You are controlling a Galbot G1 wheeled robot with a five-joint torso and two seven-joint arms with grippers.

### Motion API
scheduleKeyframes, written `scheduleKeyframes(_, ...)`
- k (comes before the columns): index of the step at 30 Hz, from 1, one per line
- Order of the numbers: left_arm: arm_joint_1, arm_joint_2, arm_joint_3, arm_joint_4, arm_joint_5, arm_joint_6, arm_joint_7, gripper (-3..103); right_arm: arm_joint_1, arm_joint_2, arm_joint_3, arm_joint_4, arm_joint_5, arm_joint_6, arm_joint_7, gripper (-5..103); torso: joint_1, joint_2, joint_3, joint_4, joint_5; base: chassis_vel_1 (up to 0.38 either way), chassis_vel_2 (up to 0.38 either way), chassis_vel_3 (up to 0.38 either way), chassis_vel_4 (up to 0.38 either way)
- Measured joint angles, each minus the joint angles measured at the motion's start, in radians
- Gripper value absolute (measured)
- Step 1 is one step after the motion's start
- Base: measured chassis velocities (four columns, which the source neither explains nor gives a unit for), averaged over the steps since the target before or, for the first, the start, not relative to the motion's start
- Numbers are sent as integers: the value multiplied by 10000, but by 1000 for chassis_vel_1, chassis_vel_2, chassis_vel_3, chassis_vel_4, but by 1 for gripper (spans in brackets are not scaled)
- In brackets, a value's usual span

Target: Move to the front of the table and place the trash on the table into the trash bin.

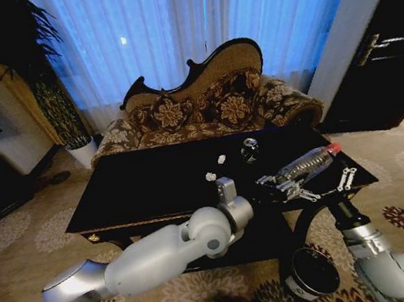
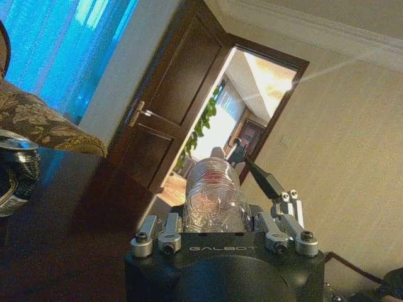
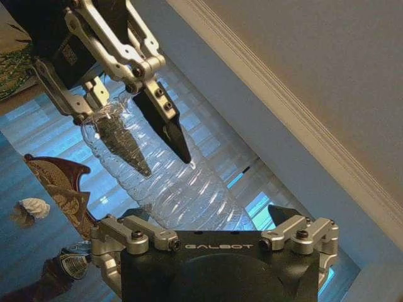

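My left gripper (image 1: 284, 182) is shut on the clear bottle (image 1: 310, 163), a piece of the trash, and holds it lying level above the right front of the black table (image 1: 138, 186). In the left wrist view the bottle (image 2: 214, 195) sits between that gripper's (image 2: 215, 179) fingers. My right gripper (image 1: 342, 178) is open at the bottle's red-capped end; in its wrist view the bottle (image 3: 182, 195) runs into its (image 3: 201, 211) gap. A dark can (image 1: 249, 149) and white paper bits (image 1: 221, 158) lie on the table. The trash bin (image 1: 311, 272) stands on the floor below.
A patterned sofa (image 1: 202, 104) stands behind the table, in front of blue-lit curtains. A potted plant (image 1: 81, 153) is at the back left and a dark door (image 1: 390, 63) at the right. Patterned carpet surrounds the table.
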State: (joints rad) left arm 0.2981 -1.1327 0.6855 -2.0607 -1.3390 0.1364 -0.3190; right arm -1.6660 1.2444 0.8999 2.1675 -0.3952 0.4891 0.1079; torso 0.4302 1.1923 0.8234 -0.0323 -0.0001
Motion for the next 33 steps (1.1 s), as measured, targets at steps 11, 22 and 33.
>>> scheduleKeyframes(11,79,-168,99,65,134,-68,-186,43,-74,130,-22,112,-60,-12,-19,73,0,0,0,0,1,0,0,0,0)
scheduleKeyframes(22,328,-156,168,42,229,-49,-237,43,-109,115,-25,126,-70,23,-36,47,0,0,0,0,1,0,0,0,0)
scheduleKeyframes(33,435,12,62,-74,222,156,-497,48,-99,97,-7,90,-28,57,-55,44,0,0,0,0,1,0,0,0,0)
